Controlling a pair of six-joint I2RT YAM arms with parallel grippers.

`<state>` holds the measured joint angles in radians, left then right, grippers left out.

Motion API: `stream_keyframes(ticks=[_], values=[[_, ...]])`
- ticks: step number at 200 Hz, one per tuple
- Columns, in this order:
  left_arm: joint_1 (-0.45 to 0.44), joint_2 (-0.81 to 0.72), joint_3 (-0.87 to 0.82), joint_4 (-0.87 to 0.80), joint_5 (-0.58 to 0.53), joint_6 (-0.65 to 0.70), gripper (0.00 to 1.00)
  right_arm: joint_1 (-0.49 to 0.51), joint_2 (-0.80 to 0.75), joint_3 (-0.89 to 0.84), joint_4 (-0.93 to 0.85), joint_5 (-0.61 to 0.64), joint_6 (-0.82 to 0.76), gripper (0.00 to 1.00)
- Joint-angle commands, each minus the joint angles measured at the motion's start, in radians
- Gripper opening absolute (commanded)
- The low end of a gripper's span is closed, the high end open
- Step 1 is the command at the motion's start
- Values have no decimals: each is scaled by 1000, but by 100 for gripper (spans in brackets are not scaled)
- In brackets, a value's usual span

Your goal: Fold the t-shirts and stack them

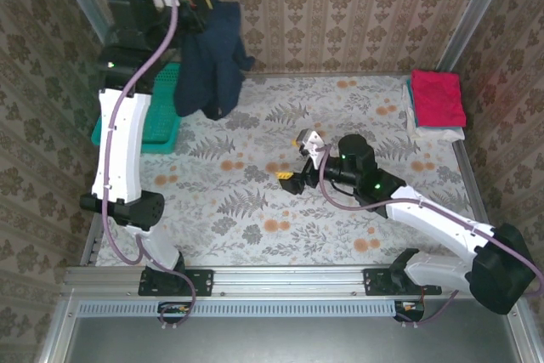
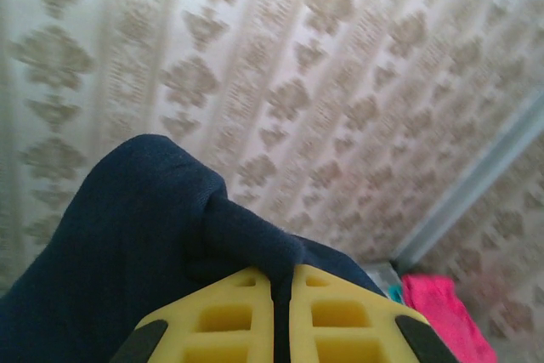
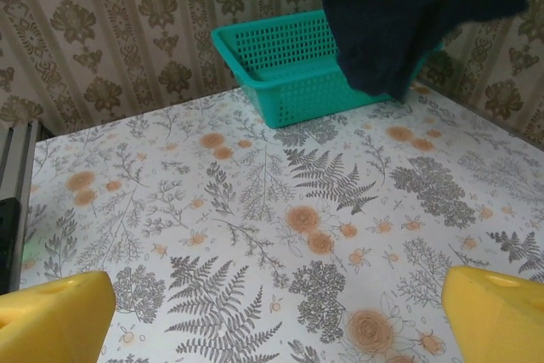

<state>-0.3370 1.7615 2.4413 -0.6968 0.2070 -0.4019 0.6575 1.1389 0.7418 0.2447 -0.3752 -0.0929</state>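
The dark navy t-shirt hangs bunched in the air over the table's far left, and my left gripper is shut on its top. In the left wrist view the yellow fingers pinch a fold of this navy shirt. A magenta-pink folded t-shirt lies on a white folded t-shirt at the far right corner. My right gripper hovers well above the middle of the table, open, nothing between its fingers. From the right wrist view the navy shirt dangles in front of the basket.
A teal mesh basket stands at the far left, partly behind the left arm and under the hanging shirt; the same basket faces the right wrist camera. The floral tablecloth is walled by patterned panels at back and sides.
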Motion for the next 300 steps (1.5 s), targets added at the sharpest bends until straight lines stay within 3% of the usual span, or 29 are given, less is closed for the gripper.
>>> stream_keyframes(ticks=[1, 25, 29, 50, 56, 61, 83, 104, 149, 176, 206, 275, 290, 300], values=[[-74, -30, -103, 41, -48, 31, 0, 5, -61, -30, 39, -8, 35, 100], [-178, -9, -310, 146, -64, -28, 0, 5, -127, -64, 49, 66, 77, 100], [-192, 3, -333, 156, -55, -41, 10, 5, -141, -71, 46, 79, 81, 100], [-269, 82, -422, 189, -21, -77, 80, 4, -222, -101, -1, 175, 99, 100], [-289, 96, -450, 209, -9, -85, 95, 3, -248, -110, -21, 204, 107, 100], [-302, 102, -475, 227, 0, -94, 100, 2, -273, -117, -38, 223, 113, 100], [-321, 59, -617, 321, 1, -137, 100, -13, -357, -145, -104, 302, 158, 100], [-304, -59, -803, 427, -81, -171, 100, -38, -378, -151, -160, 363, 221, 100], [-219, -273, -1233, 459, -329, -362, 99, -101, -199, -90, -337, 445, 472, 100], [-160, -313, -1445, 534, -275, -448, 91, -100, -43, -48, -389, 441, 551, 100], [-161, -289, -1584, 658, -223, -548, 82, -115, 103, -13, -349, 447, 641, 96], [-225, -145, -1639, 769, -159, -751, 61, -266, 425, 96, -171, 313, 786, 85], [-230, -103, -1632, 800, -126, -771, 55, -283, 472, 113, -129, 274, 805, 80], [-233, -87, -1630, 810, -121, -786, 46, -291, 495, 121, -105, 250, 816, 77]])
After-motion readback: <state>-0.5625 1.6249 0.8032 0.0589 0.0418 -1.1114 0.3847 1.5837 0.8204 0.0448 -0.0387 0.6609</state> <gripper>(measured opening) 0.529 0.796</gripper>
